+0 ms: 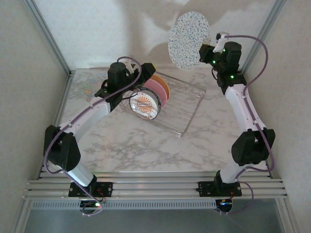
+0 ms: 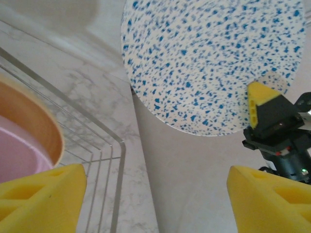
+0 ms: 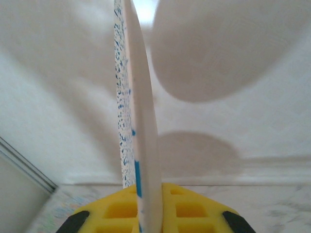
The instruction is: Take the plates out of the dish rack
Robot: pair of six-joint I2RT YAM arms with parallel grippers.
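R gripper [image 3: 148, 204] is clamped on the rim of the speckled plate [image 3: 133, 121], yellow pads tight on both faces. In the wrist view the plate is edge-on and runs straight up out of the pads, blue-flecked face on the left, plain white back on the right. From the top cam the same plate [image 1: 189, 40] is up in the air over the far-right corner of the table [image 1: 146, 150], clear of everything. It stands on edge w/ its long axis near vertical, leaning a bit to the right, speckled face toward the cam, gripped at the lower-right rim.

L gripper [image 2: 155, 199] has its fingers wide apart w/ nothing btwn them. It hangs over the far-left end of the dish rack [image 1: 187, 104], just beside the plates there.

4 plates stand on edge in the rack, in a row from near to far: white plate [image 1: 144, 103] w/ orange-brown emblem facing the near side, then dark-rimmed plate, then pink plate [image 1: 156, 90], then orange plate [image 1: 164, 83]. The rest of the rack to the right holds nothing.

A pale multicoloured patch lies flat at the far-left corner of the table.
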